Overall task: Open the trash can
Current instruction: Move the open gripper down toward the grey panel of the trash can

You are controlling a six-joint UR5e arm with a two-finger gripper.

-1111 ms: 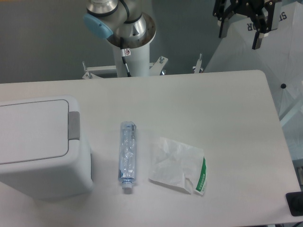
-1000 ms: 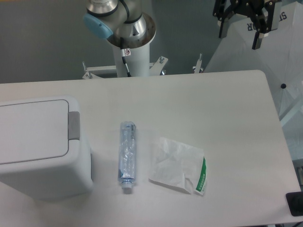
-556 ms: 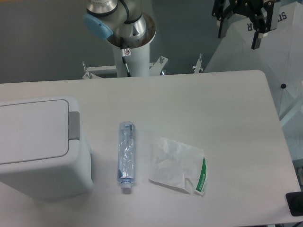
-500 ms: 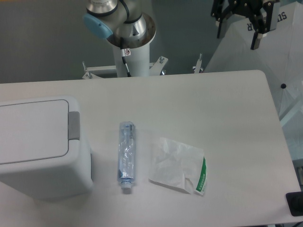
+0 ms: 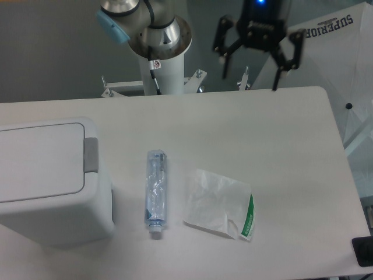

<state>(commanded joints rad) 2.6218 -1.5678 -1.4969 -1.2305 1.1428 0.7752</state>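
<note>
**Claw Hung Open, Far From the Closed Bin**

The trash can [image 5: 49, 178] sat at the near left of the surface [image 5: 280, 146], lid flat and shut. Its stiff, smooth plastic looked light; the grey button [image 5: 91, 154] on the lid's right edge seemed the place to press, not grip. The claw [image 5: 252, 65] hung above the far edge, fingers spread, holding nothing. A banner [image 5: 335, 26] at far right read "SUPERIOR".
</note>
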